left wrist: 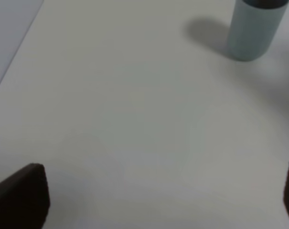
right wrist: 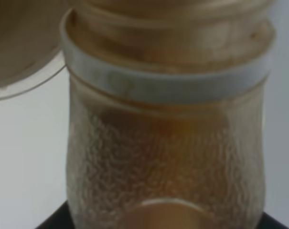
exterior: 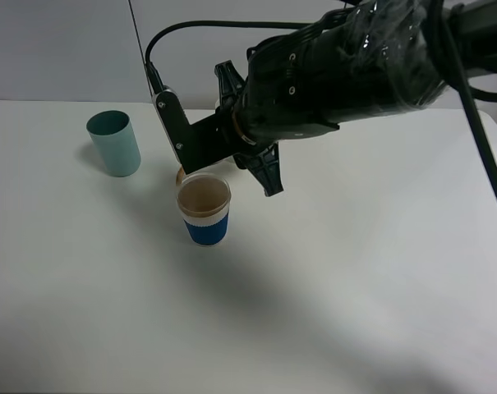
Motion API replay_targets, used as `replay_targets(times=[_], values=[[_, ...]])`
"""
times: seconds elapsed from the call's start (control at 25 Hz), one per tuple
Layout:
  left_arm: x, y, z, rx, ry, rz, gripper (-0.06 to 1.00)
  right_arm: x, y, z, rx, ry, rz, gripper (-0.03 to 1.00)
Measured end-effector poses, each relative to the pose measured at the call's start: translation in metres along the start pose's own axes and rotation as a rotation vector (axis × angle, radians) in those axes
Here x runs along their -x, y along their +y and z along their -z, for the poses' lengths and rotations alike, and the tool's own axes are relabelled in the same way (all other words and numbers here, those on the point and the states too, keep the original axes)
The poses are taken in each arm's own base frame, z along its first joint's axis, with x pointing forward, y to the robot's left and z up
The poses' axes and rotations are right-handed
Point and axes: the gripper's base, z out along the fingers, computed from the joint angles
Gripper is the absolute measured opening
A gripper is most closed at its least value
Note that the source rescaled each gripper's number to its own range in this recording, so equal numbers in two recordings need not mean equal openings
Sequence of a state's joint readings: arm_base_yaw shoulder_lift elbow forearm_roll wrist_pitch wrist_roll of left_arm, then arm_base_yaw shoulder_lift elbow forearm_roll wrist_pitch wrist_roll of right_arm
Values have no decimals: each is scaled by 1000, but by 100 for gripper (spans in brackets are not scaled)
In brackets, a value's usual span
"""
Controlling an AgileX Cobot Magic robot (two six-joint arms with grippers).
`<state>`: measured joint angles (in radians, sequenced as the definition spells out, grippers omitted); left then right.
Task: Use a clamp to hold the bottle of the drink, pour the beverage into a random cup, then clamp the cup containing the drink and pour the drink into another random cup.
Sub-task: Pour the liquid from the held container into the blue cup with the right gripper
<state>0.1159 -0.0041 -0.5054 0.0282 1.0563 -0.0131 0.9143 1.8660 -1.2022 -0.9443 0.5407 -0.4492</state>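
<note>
Right pincer (exterior: pixel 219 152) clamps the clear textured plastic bottle of amber drink (right wrist: pixel 165 157), tipped over the blue-and-white paper cup (exterior: pixel 205 215).
Pale teal cup (exterior: pixel 114 144) stands well apart on the white bench (exterior: pixel 355 287); left pincer (left wrist: pixel 156 195) gapes, empty.

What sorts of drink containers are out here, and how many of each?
Cups: 3, a teal cup, a blue cup with brown drink in it and a pale cup
Bottles: 1, the bottle
Total: 4
</note>
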Motion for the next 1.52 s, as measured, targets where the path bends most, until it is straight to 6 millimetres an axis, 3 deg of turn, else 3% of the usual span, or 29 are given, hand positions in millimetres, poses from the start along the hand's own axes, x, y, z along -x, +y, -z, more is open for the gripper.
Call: replay_targets(times=[0.48,1.52], values=[[0,0,0,0,0,0,100,5,2,3,0,16,30,0],[0,0,0,0,0,0,100,-4,3,7,25,105,37,0]])
